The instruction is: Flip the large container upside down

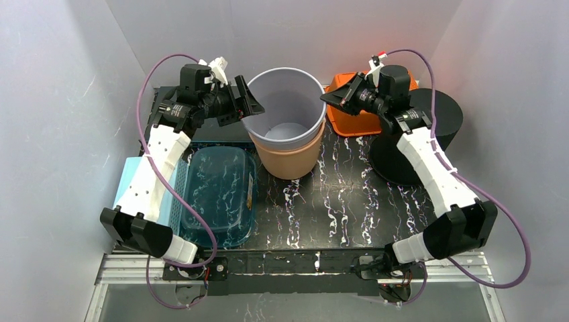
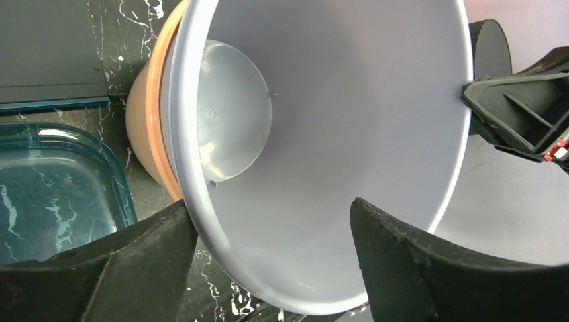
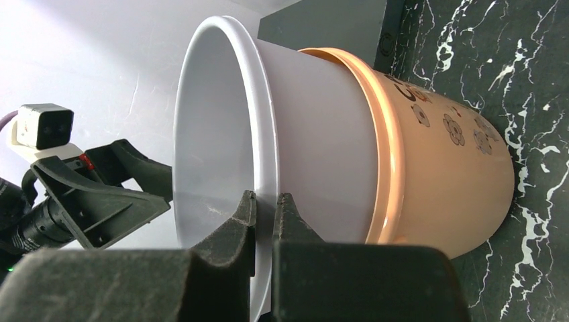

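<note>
The right pincer (image 3: 266, 201) nips the grey container (image 1: 282, 100) by its rim while the left pincer (image 2: 268, 208) gapes wide astride it; next it must close, then both lift.

Black tabletop (image 1: 335, 201) w/ white marble veining. Center-back: peach bucket (image 1: 288, 161) stood upright on it, grey bucket (image 1: 285, 111) nested inside. Left side: clear teal bin (image 1: 218, 191) lay flat, near front edge, just beside the peach bucket. Light-blue item (image 1: 125, 178) sat at far left next to the bin; couldn't tell what it was. Back right: orange tray (image 1: 352, 121), near the buckets. Right edge: black round drum (image 1: 446, 117). Back left: dark grey flat slab (image 2: 47, 47), behind the teal bin.
</note>
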You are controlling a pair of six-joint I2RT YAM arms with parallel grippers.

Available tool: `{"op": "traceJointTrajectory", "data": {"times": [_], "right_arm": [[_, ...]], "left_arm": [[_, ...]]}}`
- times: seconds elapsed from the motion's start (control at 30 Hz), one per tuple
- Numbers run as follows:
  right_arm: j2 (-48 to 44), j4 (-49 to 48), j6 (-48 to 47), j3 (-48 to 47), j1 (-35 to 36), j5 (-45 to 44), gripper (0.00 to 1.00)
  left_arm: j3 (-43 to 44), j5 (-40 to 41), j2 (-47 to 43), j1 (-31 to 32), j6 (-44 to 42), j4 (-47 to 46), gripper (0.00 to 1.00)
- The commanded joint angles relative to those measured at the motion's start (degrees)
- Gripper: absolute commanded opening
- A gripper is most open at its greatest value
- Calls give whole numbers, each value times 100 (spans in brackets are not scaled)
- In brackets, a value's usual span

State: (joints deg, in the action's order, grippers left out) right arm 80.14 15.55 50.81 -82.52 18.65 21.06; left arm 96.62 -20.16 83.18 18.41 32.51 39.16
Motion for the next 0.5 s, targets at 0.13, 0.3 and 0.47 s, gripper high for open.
{"op": "traceJointTrajectory", "data": {"times": [0.13,0.3,0.47], "right_arm": [[218,-1226,426,-443,-263,836,1],[215,-1426,568,-611,-369,957,1],[183,-1782,877,-686,-442,1166,1]], "left_arm": [[-46,-480,-640,-247,-126,-108,88],[-148,-392,-742,-323,-217,80,90],[-362,-430,-902,-371,-149,-77,91]]}}
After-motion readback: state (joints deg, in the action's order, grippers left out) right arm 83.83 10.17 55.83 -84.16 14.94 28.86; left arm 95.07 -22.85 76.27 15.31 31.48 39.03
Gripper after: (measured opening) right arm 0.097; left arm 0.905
